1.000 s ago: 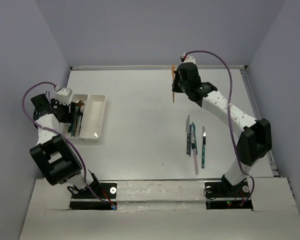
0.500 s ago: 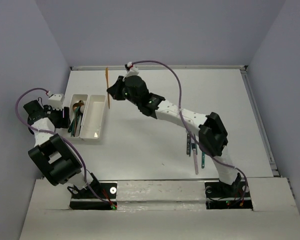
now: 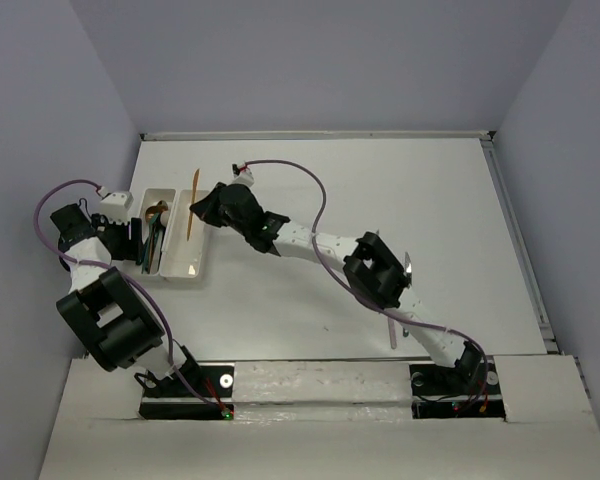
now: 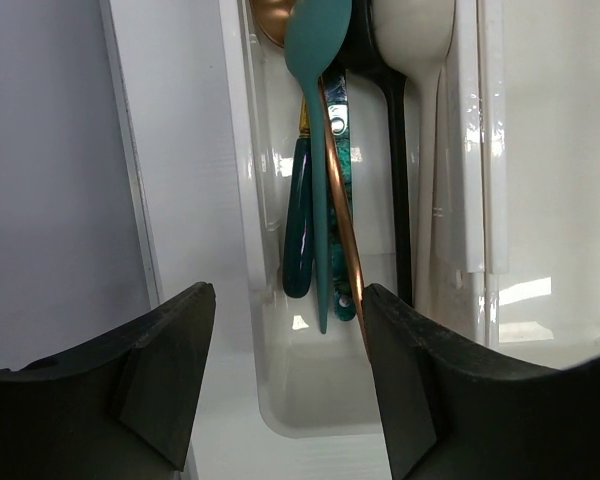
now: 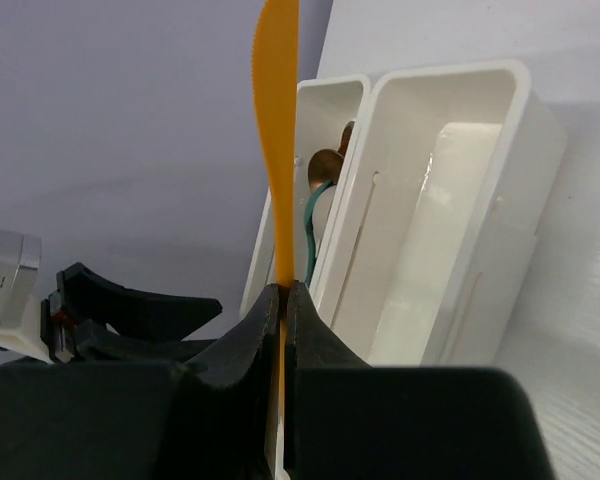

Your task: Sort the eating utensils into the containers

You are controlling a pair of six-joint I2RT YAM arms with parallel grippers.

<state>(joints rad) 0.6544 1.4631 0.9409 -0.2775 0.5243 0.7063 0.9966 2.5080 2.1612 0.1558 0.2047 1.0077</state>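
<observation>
Right tool (image 5: 282, 300) pinches orange knife (image 5: 277, 120) above containers (image 3: 187, 258) at desk's (image 3: 380, 180) 9 o'clock; left tool (image 4: 287, 295) wide. Risk: on a tilted release, knife straddles both containers or joins spoons (image 4: 317, 150).

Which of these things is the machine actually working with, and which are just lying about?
Part of the job:
orange knife, pinched in the right gripper
paired white trays
spoons lying in one tray
cutlery on the table
left gripper, open

Just there:
purple cables
grey walls
</observation>
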